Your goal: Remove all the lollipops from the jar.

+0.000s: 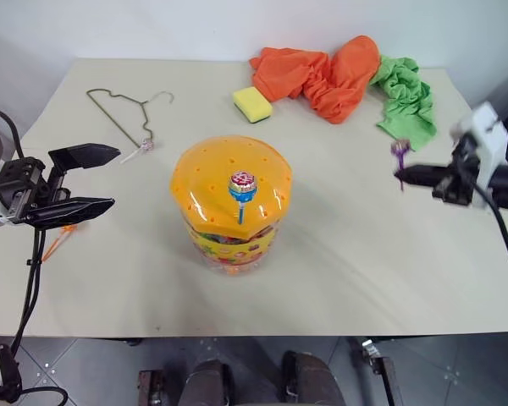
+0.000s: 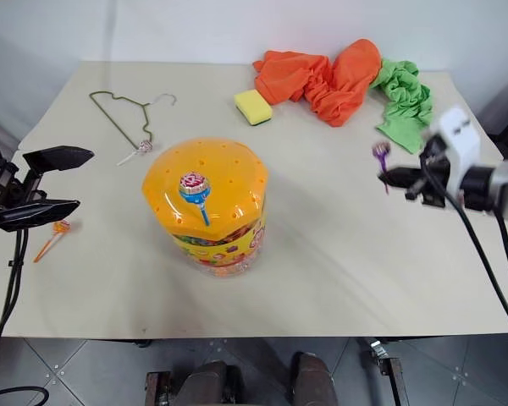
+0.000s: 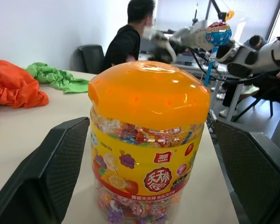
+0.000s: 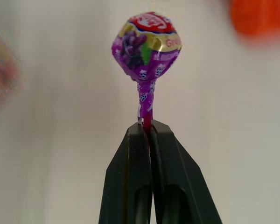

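Purple lollipop (image 4: 146, 44) pinched by stick in right gripper (image 4: 147, 128), out right of jar (image 1: 230, 203); thin grip, may slip; left gripper (image 1: 89, 179) wide beside jar; blue-stick lollipop (image 1: 241, 188) remains in lid.

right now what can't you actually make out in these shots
- Purple lollipop: its stick is hidden inside the shut right gripper; in the right wrist view the table behind is blurred.
- Jar: its orange lid covers the top in the head views, so the sweets inside can't be counted.
- Orange-stick lollipop: too small to read its wrapper; partly behind the open left gripper in the left eye view.
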Robot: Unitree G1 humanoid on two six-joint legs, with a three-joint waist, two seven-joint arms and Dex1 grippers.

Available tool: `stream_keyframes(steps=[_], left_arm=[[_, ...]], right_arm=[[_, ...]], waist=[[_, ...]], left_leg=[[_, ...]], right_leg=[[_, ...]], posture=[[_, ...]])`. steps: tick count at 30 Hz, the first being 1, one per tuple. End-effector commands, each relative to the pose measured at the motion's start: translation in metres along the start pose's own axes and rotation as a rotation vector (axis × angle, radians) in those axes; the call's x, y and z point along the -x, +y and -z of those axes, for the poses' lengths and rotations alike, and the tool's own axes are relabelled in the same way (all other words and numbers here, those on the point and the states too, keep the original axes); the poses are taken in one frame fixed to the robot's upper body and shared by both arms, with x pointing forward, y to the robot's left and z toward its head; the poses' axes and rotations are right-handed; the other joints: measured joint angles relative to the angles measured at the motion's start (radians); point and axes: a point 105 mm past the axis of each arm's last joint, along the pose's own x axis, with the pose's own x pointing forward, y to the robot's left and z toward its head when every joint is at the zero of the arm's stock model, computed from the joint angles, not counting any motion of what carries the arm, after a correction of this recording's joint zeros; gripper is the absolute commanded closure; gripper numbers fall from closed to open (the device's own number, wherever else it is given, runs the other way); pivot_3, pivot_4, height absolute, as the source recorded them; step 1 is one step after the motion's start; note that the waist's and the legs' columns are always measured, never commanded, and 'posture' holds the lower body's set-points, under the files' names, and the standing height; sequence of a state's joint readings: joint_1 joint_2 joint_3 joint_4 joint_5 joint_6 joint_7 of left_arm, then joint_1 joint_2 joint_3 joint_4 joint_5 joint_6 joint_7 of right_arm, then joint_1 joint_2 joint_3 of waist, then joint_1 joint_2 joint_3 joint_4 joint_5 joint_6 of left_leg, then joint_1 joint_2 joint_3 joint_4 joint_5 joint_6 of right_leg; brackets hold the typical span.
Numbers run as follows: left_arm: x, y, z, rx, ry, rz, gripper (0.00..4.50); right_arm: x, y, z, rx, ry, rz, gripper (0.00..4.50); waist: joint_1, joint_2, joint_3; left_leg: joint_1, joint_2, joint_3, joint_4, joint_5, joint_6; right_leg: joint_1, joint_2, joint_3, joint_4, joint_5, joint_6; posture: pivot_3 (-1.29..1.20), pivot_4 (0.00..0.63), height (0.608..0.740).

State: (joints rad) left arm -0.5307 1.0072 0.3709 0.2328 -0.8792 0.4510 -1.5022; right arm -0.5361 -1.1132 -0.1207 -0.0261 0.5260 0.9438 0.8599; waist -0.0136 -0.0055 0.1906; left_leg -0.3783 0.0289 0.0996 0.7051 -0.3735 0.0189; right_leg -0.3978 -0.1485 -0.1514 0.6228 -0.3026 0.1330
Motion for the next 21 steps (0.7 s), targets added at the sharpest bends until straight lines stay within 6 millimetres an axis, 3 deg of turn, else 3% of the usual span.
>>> stream_keyframes(steps=[1, 7, 12, 15, 18, 21], left_arm=[[0.002, -0.011, -0.017, -0.070, -0.011, 0.117, 0.00], [-0.006, -0.007, -0.030, -0.106, -0.060, 0.150, 0.00], [-0.010, -0.005, -0.025, -0.093, -0.057, 0.164, 0.00], [-0.013, -0.005, -0.023, -0.087, -0.065, 0.174, 0.00], [-0.013, -0.005, -0.022, -0.084, -0.065, 0.175, 0.00], [-0.014, -0.003, -0.022, -0.077, -0.064, 0.176, 0.00]], right_arm=[[0.000, -0.019, 0.023, -0.037, 0.079, 0.098, 4.49], [-0.023, -0.030, 0.074, -0.151, 0.193, 0.162, 4.49], [-0.029, -0.035, 0.090, -0.192, 0.214, 0.191, 4.49], [-0.026, -0.034, 0.088, -0.196, 0.193, 0.199, 3.82], [-0.016, -0.029, 0.079, -0.185, 0.139, 0.198, 2.85], [0.004, -0.014, 0.054, -0.132, 0.020, 0.152, 1.83]], waist=[[0.000, 0.000, 0.000], [0.001, 0.000, 0.000], [0.008, 0.001, 0.000], [0.012, 0.000, 0.000], [0.014, 0.000, 0.000], [0.014, 0.001, 0.000]], left_leg=[[0.000, 0.000, 0.001, 0.000, 0.000, 0.000], [0.000, 0.000, 0.001, 0.000, 0.000, 0.000], [0.001, 0.000, 0.001, 0.000, 0.000, 0.000], [0.001, 0.000, 0.001, 0.001, 0.000, 0.000], [0.001, 0.000, 0.000, 0.001, 0.000, 0.000], [0.001, 0.000, 0.000, 0.000, 0.000, 0.000]], right_leg=[[0.000, 0.000, 0.000, 0.000, 0.000, 0.000], [0.000, 0.000, 0.001, 0.000, 0.000, 0.000], [0.000, 0.000, 0.001, 0.000, 0.000, 0.000], [0.001, 0.000, 0.001, 0.000, 0.000, 0.000], [0.001, 0.000, 0.001, 0.000, 0.000, 0.000], [0.001, 0.000, 0.000, 0.000, 0.000, 0.000]], posture=[[0.00, 0.150, 0.740], [0.00, 0.150, 0.740], [0.00, 0.150, 0.740], [0.00, 0.150, 0.740], [0.00, 0.150, 0.740], [0.00, 0.150, 0.740]])
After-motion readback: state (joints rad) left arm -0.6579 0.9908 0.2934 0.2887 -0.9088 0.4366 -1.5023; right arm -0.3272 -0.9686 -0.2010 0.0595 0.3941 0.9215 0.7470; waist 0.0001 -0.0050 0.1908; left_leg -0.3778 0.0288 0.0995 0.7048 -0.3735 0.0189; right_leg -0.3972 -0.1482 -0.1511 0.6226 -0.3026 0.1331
